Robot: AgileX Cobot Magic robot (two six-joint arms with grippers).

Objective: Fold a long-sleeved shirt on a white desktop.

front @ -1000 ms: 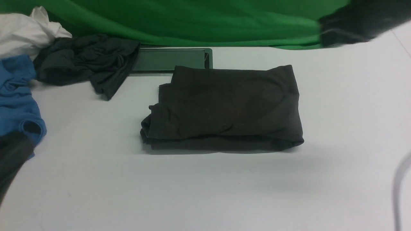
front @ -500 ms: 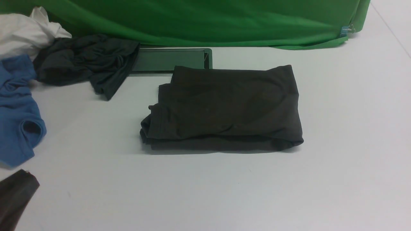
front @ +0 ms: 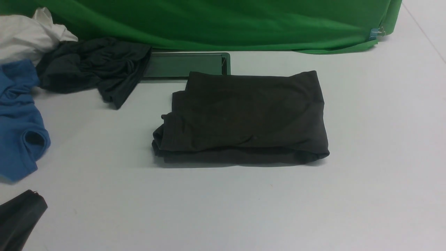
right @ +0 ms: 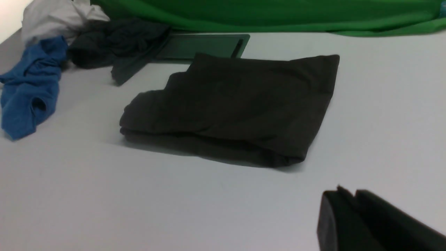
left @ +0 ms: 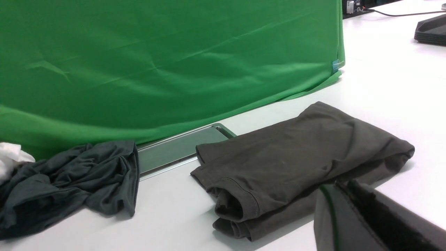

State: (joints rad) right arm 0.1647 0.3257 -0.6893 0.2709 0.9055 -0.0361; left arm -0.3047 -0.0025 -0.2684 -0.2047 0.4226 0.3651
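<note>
Blue: shirt (front: 19, 115), left of the tray and nearer the robot.
Left gripper: tips (left: 343, 184) together, nothing between them; well apart from the garments, left of the tray and nearer the robot.
White: cloth (front: 28, 35), left of the tray.
Grey: garment (front: 89, 66), against the tray's left end.
Tray: landmark (front: 184, 65), at the far side of the desktop (front: 223, 209).
Black shirt: in a layered bundle (front: 244, 115), near the tray's right end and reaching toward the robot; whether it touches the tray, I cannot tell.
Handling: likely light, soft and limp, not fragile; layers could slip or bunch. Best hold looks to be the near edge, both layers pinched by its two corners.
Pointing: long axis left to right, along the tray's length; open, stitched end left, smoother end right. Neck end unclear.
Right gripper: tips (right: 348, 191) together and bare, right of the tray and nearer the robot.
</note>
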